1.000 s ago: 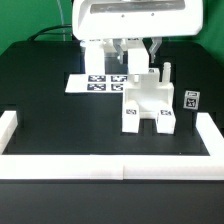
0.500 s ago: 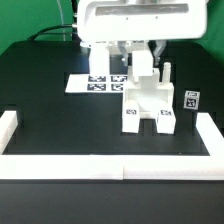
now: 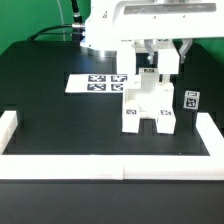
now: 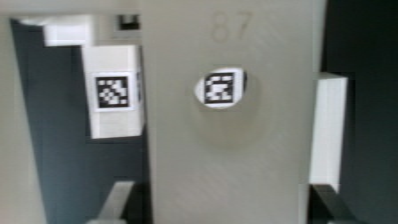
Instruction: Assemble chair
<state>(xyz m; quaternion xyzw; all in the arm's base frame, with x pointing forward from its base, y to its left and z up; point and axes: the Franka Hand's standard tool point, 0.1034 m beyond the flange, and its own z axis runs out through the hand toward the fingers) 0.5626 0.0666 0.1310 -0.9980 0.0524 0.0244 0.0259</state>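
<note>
Now, I am clenching my gripper (image 3: 155, 62) on an upright white part (image 4: 231, 140) of the chair. In the wrist view its flat panel is filling the gap between my two fingers (image 4: 118, 203), and a black-and-white tag (image 4: 221, 88) beneath it is showing through its round hole. Beside that panel another white strip (image 4: 114, 55) is showing, carrying a square tag (image 4: 114, 90) of its own. Reading the exterior view as a clock face, I am hanging at about 1 o'clock from the middle of the black table (image 3: 50, 115), over the far edge of the chair's joined body (image 3: 148, 105), which is sitting at about 3 o'clock from that middle. That body is standing as a blocky white shape with two short feet on its 6 o'clock side, each showing a tag on its top face. The part I am gripping is hanging at the body's 12 o'clock side; whether the two are touching I cannot tell — my own fingers are hiding the meeting place. A small tagged piece (image 3: 190, 100) is standing near the body at its 3 o'clock, apart from it. The marker board (image 3: 98, 82) is lying flat at the body's 10 o'clock, and the white rail (image 3: 110, 166) is edging the table along 6 o'clock.
</note>
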